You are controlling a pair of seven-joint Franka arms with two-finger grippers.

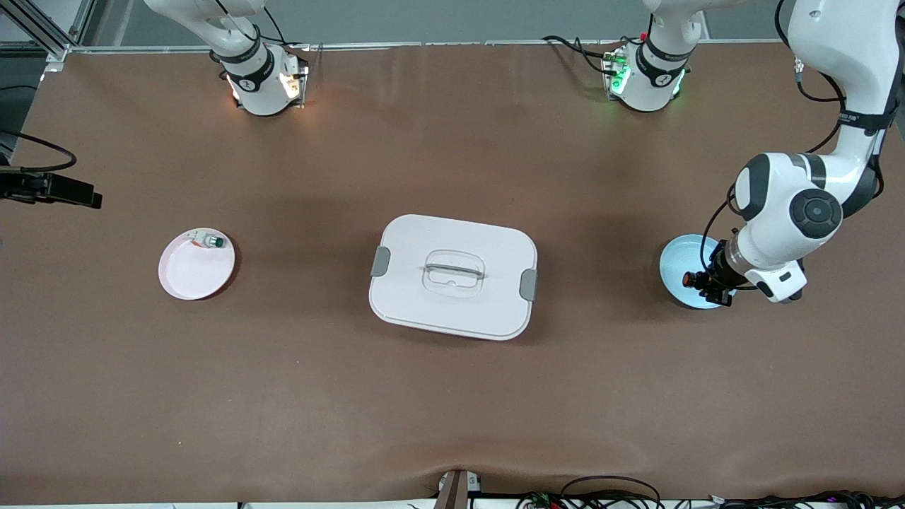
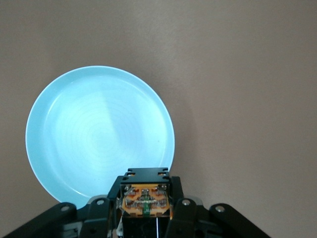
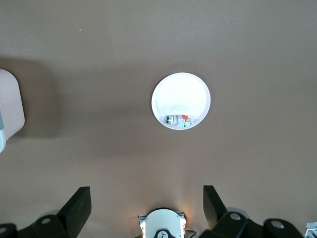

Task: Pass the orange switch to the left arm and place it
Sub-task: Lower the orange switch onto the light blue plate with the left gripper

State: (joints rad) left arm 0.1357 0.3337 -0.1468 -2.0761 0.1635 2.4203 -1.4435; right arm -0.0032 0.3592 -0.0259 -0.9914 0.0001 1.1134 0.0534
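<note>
The orange switch (image 1: 688, 279), small, light, rigid and probably slick, is sitting clamped by its black body in the left claw (image 1: 696, 281) over the blue plate (image 1: 677, 263), at three o'clock from the box (image 1: 453, 276). The right claw (image 3: 143, 210) is waiting open, high over the desk (image 1: 452, 396).

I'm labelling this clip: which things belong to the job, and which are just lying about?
Job: orange switch, held in the left gripper over the blue plate; box; right gripper, jaws open, waiting.
Lying about: green-capped switch on the white plate.
</note>
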